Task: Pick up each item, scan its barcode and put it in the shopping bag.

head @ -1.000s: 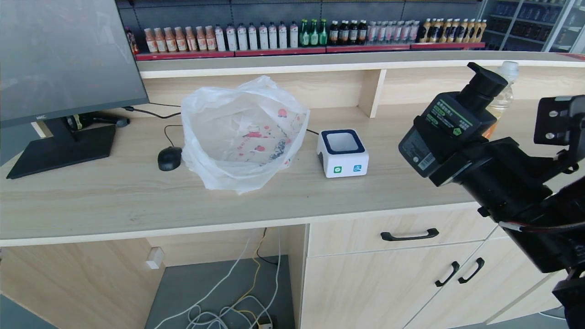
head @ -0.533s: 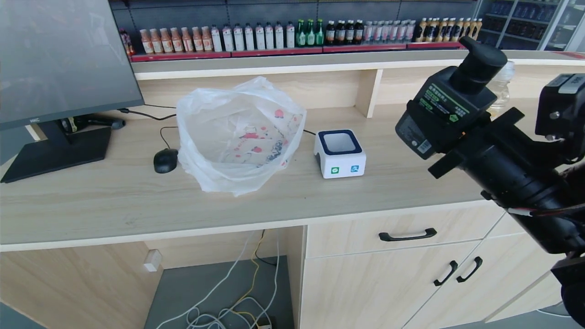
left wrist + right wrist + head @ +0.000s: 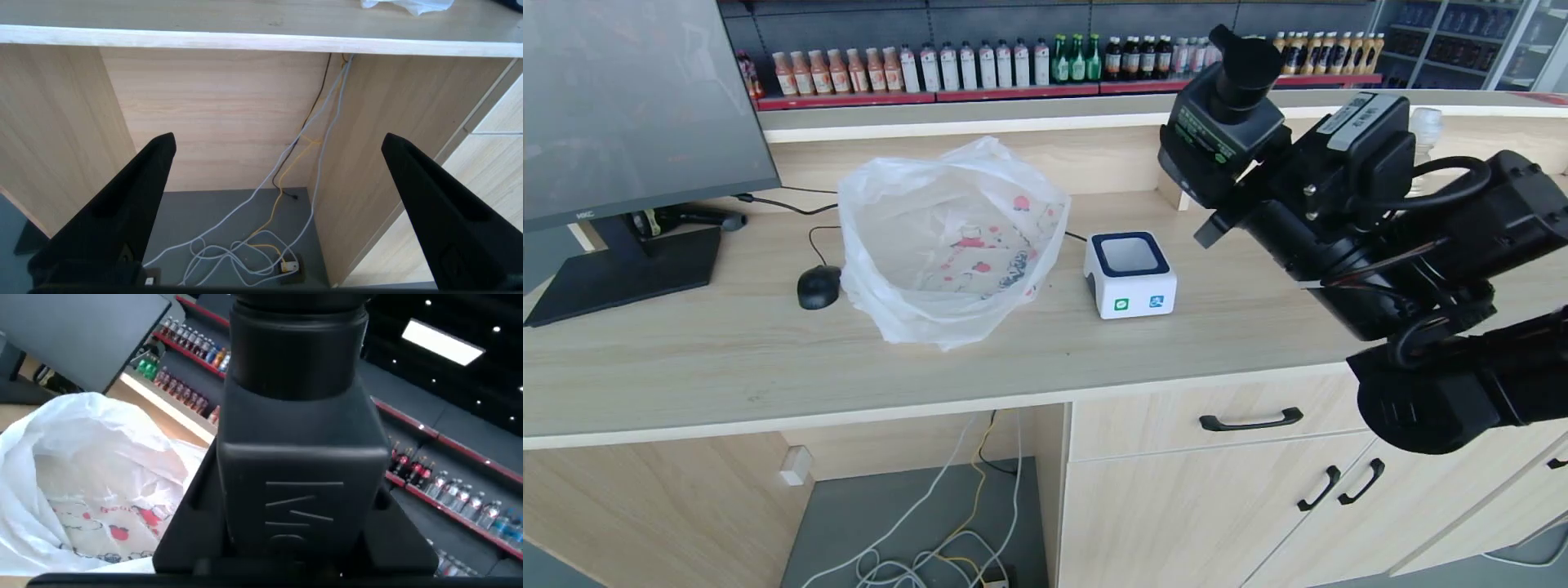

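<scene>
The pale wooden counter (image 3: 727,359) bears a white cube-shaped scanner with a dark blue rim (image 3: 1131,273). A dark flat monitor (image 3: 629,106) stands far to the scanner's left. A translucent white plastic shopping bag (image 3: 947,245) sits open just left of the scanner. The right gripper (image 3: 1250,184) is clamped on a black square bottle with a round black cap (image 3: 1221,122), held in the air above and right of the scanner. A black computer mouse (image 3: 818,286) lies left of the scanner, beyond the bag. The left gripper (image 3: 278,143) is in front of the scanner's counter, fingers spread wide.
</scene>
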